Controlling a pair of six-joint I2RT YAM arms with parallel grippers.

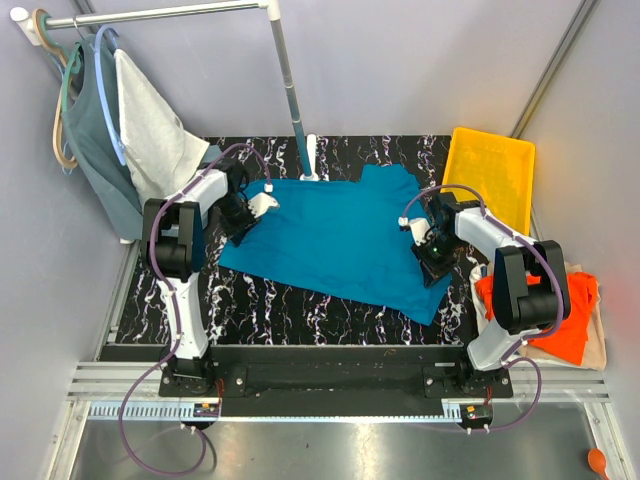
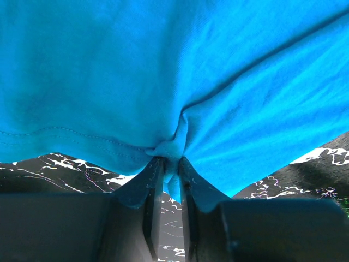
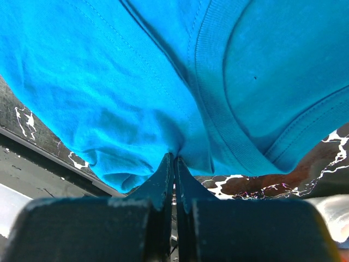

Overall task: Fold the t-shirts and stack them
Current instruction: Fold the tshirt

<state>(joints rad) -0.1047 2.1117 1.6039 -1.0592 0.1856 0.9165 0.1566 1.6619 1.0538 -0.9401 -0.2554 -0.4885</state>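
The teal-blue t-shirt (image 1: 335, 240) lies spread flat on the black marbled table (image 1: 300, 305). My left gripper (image 1: 243, 226) is at its left edge, and the left wrist view shows the jaws (image 2: 166, 164) shut on a bunched fold of the teal t-shirt (image 2: 174, 71) by the hem. My right gripper (image 1: 432, 262) is at the shirt's right edge, its jaws (image 3: 174, 159) pinched shut on the teal t-shirt (image 3: 136, 82) beside the ribbed collar (image 3: 218, 103). An orange t-shirt (image 1: 572, 325) lies on a cream one (image 1: 592, 352) off the table's right side.
A yellow bin (image 1: 490, 170) stands at the back right. A rack pole (image 1: 290, 90) rises at the back, its white foot (image 1: 310, 160) on the table. A grey-green top (image 1: 95, 140) and a white cloth (image 1: 150, 130) hang on it at the back left.
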